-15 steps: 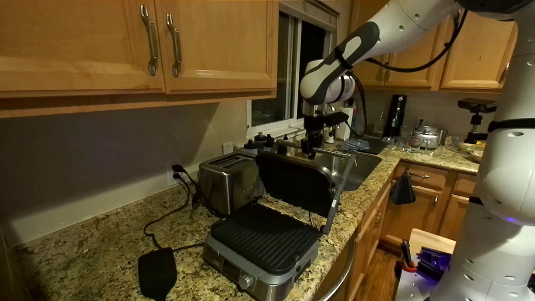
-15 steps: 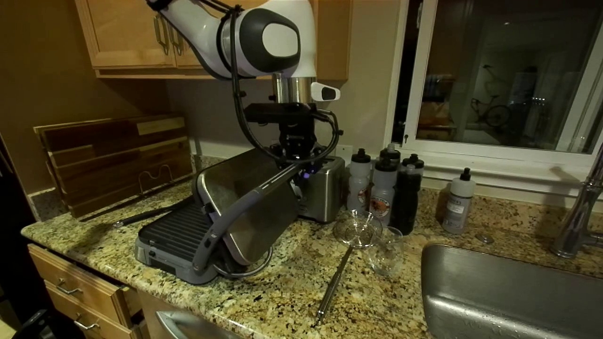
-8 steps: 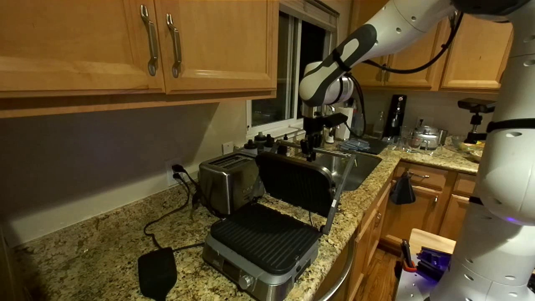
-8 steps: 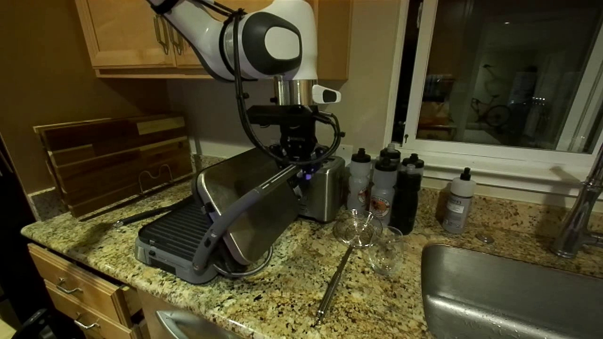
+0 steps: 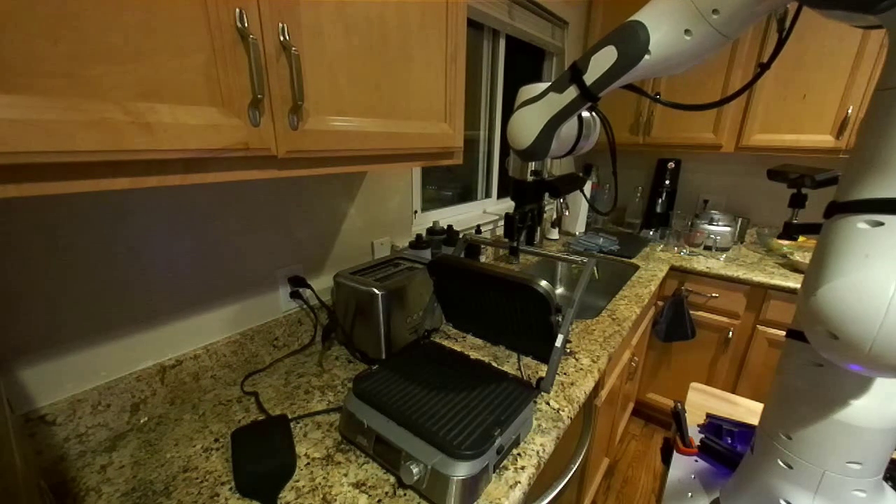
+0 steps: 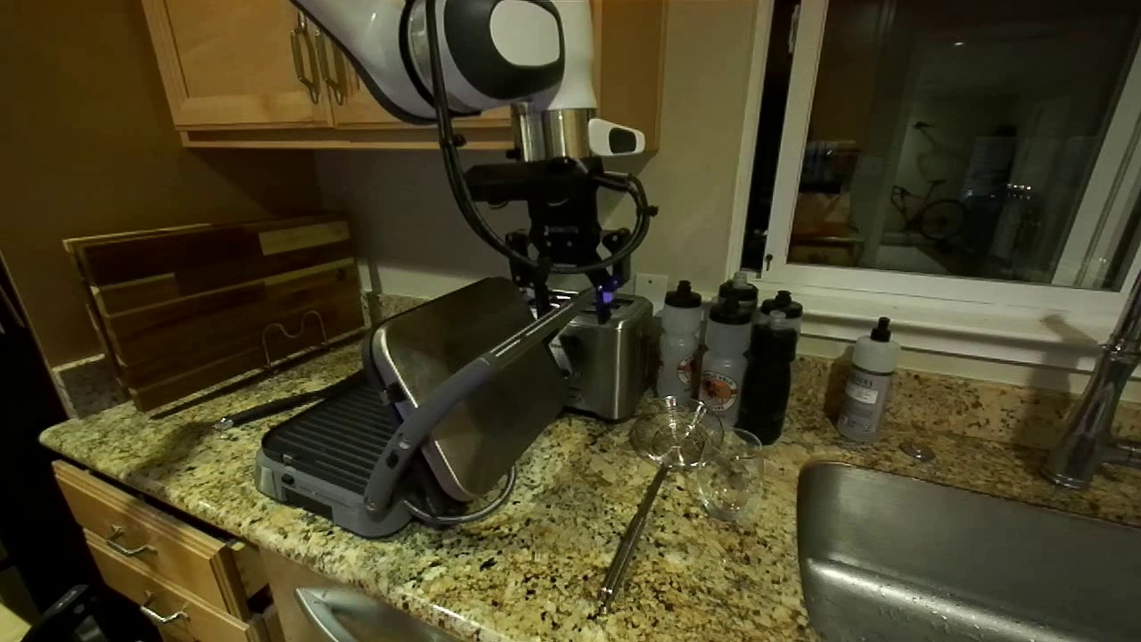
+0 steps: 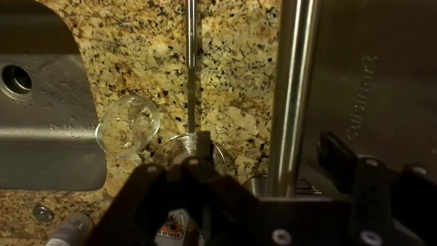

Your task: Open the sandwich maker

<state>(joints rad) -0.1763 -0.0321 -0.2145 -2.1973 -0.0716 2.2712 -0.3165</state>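
Note:
The sandwich maker (image 5: pixel 448 399) sits on the counter with its lid (image 6: pixel 486 392) raised and leaning back; the dark ribbed lower plate (image 5: pixel 444 392) is exposed in both exterior views. A round steel handle bar (image 7: pixel 295 85) spans the lid's arms. My gripper (image 7: pixel 265 141) is open, its fingers spread on either side of that bar with space between them and the metal. In an exterior view the gripper (image 6: pixel 573 305) hangs from above at the handle's far end, fingertips around bar height. The far finger is partly hidden in an exterior view by the near one (image 5: pixel 514 248).
A silver toaster (image 5: pixel 381 301) stands close beside the lid. Several bottles (image 6: pixel 726 357), a clear glass (image 6: pixel 731 477) and a long-handled wire utensil (image 6: pixel 635 535) lie near the sink (image 6: pixel 972 553). A wooden board (image 6: pixel 223 312) leans at the back; cabinets (image 5: pixel 364 77) hang above.
The fingers, earlier close together at the handle bar, have spread apart. My gripper has risen slightly. The lid has stayed where it was.

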